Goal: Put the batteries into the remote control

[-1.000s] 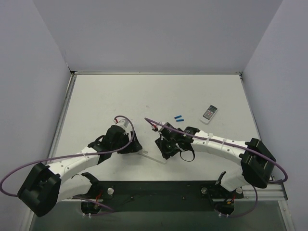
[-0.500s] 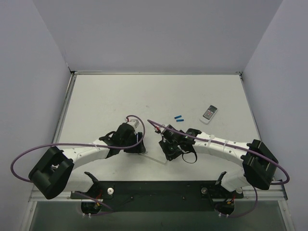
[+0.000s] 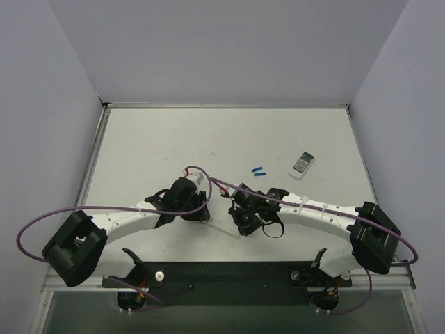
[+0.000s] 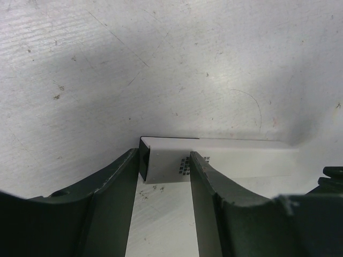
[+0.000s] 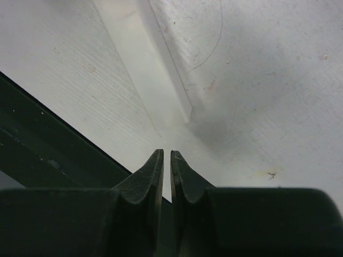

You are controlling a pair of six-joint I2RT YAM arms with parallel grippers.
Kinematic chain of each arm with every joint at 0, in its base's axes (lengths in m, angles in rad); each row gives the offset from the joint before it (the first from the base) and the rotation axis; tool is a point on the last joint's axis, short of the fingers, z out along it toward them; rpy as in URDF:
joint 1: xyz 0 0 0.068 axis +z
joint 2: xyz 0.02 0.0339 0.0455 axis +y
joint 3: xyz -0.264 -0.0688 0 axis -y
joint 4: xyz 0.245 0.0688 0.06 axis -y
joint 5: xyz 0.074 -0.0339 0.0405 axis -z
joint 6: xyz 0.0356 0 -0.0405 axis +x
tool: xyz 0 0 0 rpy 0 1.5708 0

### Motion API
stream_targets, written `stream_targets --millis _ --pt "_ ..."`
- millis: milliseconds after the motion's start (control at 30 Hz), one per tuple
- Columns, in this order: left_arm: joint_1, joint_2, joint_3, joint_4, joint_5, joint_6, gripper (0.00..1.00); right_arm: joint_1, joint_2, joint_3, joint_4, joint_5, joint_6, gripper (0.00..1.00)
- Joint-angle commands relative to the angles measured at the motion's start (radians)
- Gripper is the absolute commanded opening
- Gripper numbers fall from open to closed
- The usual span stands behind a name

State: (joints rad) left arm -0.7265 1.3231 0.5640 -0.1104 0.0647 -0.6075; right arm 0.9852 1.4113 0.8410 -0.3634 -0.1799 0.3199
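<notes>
The left arm (image 3: 125, 221) lay low and stretched from its base at the near left toward the middle of the counter (image 3: 208, 139), its wrist bent down. The right arm (image 3: 313, 212) reached in from the near right in the same way, so the two wrists faced each other just apart. The left pincer (image 4: 165, 156) had its fingers (image 4: 115, 179) partly apart over one end of the remote control (image 4: 241, 158). The remote's dark end face sat just beside the left finger, and the right finger crossed in front of the white body. Whether either finger pressed on it could not be told. The right pincer (image 5: 166, 152) was nearly together, with only a thin slit between the tips and nothing in it. It pointed down at the counter just short of the remote's other end, which looked blurred in the right wrist view. A black strip (image 5: 43, 144) ran along the edge beside it. From above, the remote lay flat on the counter between the two pincers, near the front edge. The batteries (image 3: 259, 171) lay farther back on the counter, well apart from the remote control, with a wider remote (image 3: 302, 165) to their right.
</notes>
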Motion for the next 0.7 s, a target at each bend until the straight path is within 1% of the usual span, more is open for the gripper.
stream_targets --millis 0,333,533,667 --pt "-0.010 0.016 0.024 -0.023 -0.014 0.022 0.52 0.010 0.023 0.003 -0.029 -0.018 0.001 0.06" --pt "-0.011 0.019 0.019 -0.023 -0.016 0.014 0.51 0.012 0.090 -0.005 0.032 -0.030 -0.002 0.00" --pt "-0.013 0.024 0.014 -0.012 -0.008 0.005 0.50 0.012 0.130 -0.003 0.067 -0.029 -0.015 0.00" --pt "-0.013 0.022 0.004 0.005 0.014 -0.011 0.46 0.010 0.140 0.006 0.086 -0.015 -0.019 0.00"
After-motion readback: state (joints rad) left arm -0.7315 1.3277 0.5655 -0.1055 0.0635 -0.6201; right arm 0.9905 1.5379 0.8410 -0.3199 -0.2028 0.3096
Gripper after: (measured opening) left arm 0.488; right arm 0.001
